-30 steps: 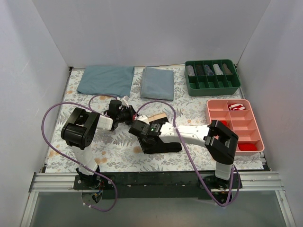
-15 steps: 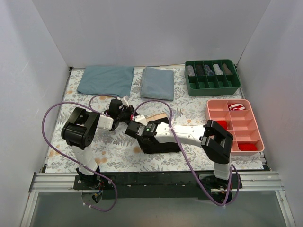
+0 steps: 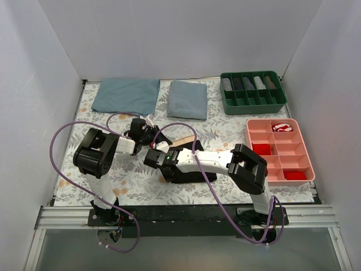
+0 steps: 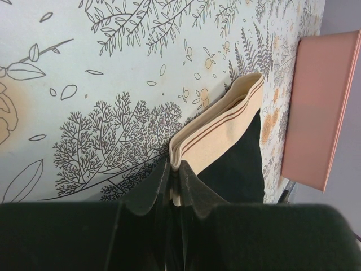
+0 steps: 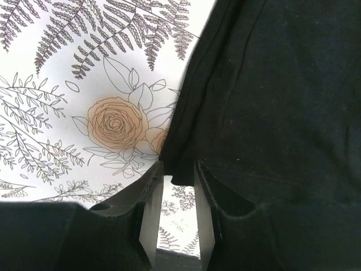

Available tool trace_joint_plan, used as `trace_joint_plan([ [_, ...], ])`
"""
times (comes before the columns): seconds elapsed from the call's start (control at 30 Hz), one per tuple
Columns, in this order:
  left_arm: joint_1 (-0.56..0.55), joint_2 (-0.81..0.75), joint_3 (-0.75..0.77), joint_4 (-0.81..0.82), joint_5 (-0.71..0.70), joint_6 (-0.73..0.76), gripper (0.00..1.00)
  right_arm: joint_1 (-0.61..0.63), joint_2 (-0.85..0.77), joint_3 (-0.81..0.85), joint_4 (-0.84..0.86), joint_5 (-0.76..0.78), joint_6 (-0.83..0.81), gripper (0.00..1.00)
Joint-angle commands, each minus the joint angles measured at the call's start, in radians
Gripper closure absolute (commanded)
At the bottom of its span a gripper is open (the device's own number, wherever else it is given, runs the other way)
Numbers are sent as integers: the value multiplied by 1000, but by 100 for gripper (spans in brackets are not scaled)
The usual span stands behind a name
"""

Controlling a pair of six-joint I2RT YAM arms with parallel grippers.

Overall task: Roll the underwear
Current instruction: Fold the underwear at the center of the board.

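The underwear (image 3: pixel 190 171) lies folded on the floral mat at the table's middle, black with a beige waistband (image 3: pixel 183 139) at its far end. My left gripper (image 3: pixel 152 137) is shut on the waistband's folded left end; the left wrist view shows the band (image 4: pixel 220 132) pinched between my fingers (image 4: pixel 176 175). My right gripper (image 3: pixel 151 158) sits low at the underwear's left edge. In the right wrist view its jaws (image 5: pixel 177 176) stand a little apart, with a corner of the black fabric (image 5: pixel 271 84) hanging between the tips.
Two blue-grey folded cloths (image 3: pixel 127 95) (image 3: pixel 188 99) lie at the back. A green compartment tray (image 3: pixel 252 92) stands back right. A pink tray (image 3: pixel 279 149) with red rolled garments sits at the right and also shows in the left wrist view (image 4: pixel 316 107).
My right arm has swung left, lowering its gripper a little at the black fabric's left edge. My left gripper has kept its hold on the waistband.
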Motion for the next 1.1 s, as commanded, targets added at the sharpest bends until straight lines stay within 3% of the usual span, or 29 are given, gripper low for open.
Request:
trace_joint_plan([
  [0.0, -8, 31, -4, -106, -56, 27, 100, 8, 20, 46, -26, -2, 14, 64],
  [0.73, -8, 25, -4, -125, -62, 31, 100, 10, 102, 51, -52, -22, 40, 67],
  [0.87, -8, 23, -6, -126, -62, 31, 100, 8, 117, 51, -55, -17, 40, 82],
  [1.07, -8, 13, -6, -131, -65, 25, 100, 8, 108, 45, -63, 9, 49, 97],
])
